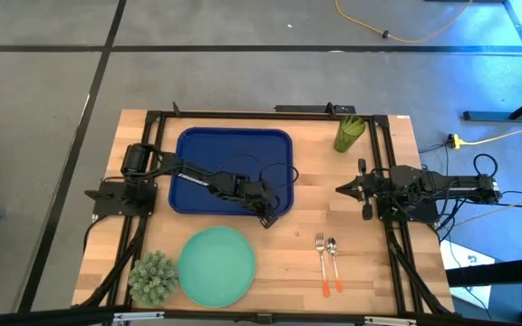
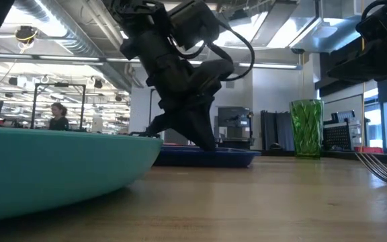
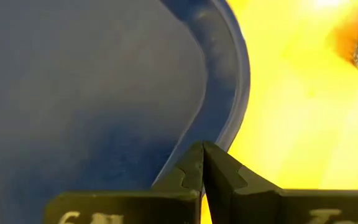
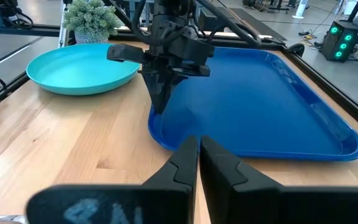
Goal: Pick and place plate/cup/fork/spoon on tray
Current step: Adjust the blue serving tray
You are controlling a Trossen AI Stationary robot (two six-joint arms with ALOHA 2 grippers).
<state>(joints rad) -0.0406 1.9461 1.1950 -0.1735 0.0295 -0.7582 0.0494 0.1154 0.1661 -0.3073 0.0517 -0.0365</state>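
While we looked down from above, the left gripper sat closed and empty at the tray corner, plate, fork and spoon on the table, cup apart; level, we noted closed fingers on the rim; by wrist, the right gripper waited nearly closed, empty.

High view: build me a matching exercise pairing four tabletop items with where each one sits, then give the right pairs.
Things:
1. cup
2. plate
3. fork
4. left claw

Places:
A. at the tray's corner nearest the cutlery
B. right beside the spoon
C. next to the spiky plant
D. upright near the table's far edge, right of the tray

Pairs: 1-D, 2-C, 3-B, 4-A
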